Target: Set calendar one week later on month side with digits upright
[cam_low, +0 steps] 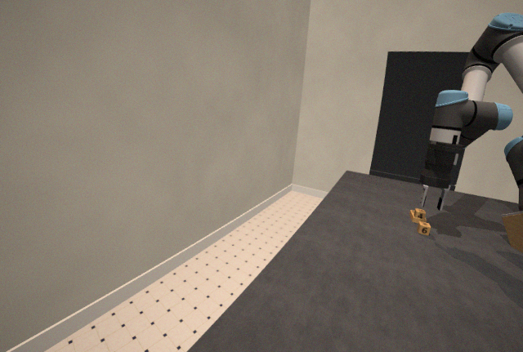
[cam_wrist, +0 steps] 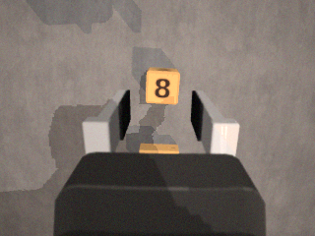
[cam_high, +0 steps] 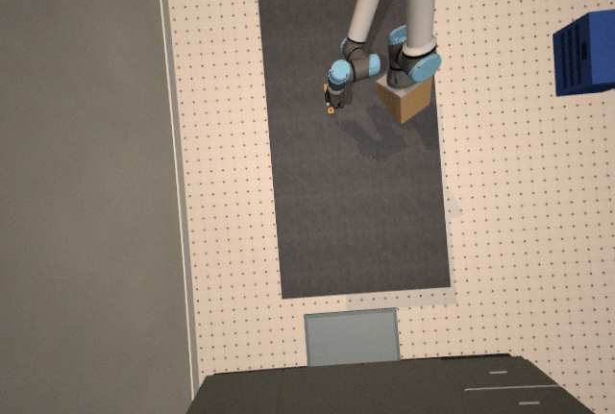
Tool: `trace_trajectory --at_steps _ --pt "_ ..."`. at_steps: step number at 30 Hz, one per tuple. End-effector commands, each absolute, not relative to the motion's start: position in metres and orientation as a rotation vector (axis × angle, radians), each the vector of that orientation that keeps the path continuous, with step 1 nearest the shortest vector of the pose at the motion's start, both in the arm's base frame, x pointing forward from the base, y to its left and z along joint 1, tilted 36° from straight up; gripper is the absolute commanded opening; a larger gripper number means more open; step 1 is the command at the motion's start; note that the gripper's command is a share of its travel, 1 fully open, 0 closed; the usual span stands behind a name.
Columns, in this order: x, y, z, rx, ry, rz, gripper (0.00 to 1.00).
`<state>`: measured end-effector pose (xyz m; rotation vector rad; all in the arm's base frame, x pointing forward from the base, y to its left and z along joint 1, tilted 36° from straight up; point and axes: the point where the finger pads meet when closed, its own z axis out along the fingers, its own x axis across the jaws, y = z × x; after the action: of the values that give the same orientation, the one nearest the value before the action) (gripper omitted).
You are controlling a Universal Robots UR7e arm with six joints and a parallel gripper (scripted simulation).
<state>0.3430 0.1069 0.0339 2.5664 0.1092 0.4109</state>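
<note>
A loose orange cube [cam_high: 330,109] [cam_low: 424,228] [cam_wrist: 162,88] stands flat on the table. It shows an 8 on top in the wrist view and a 6 on its side in the exterior view. Behind it in the exterior view, the other cube [cam_low: 419,214] shows a 4 and sits in the small orange tray [cam_low: 413,215]. Only an orange strip [cam_wrist: 158,148] of the calendar shows at the bottom of the wrist view; the month's name cannot be read. My gripper [cam_low: 431,207] [cam_wrist: 160,105] is open and empty, pointing down above the table near the tray and loose cube.
The dark table [cam_high: 357,210] [cam_low: 337,280] carries the robot's base on a brown block [cam_high: 414,100] [cam_low: 514,229], to the right of the calendar in the top view. A blue cabinet [cam_high: 601,52] stands off the table at the right. The arm's shadow falls beside the cubes.
</note>
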Motion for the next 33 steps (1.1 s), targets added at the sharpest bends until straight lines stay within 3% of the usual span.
trace_trajectory --at_steps 1,33 --pt "0.344 0.105 0.031 2.566 0.109 0.412 0.87" --pt "0.356 0.086 -0.001 2.566 0.109 0.412 0.87"
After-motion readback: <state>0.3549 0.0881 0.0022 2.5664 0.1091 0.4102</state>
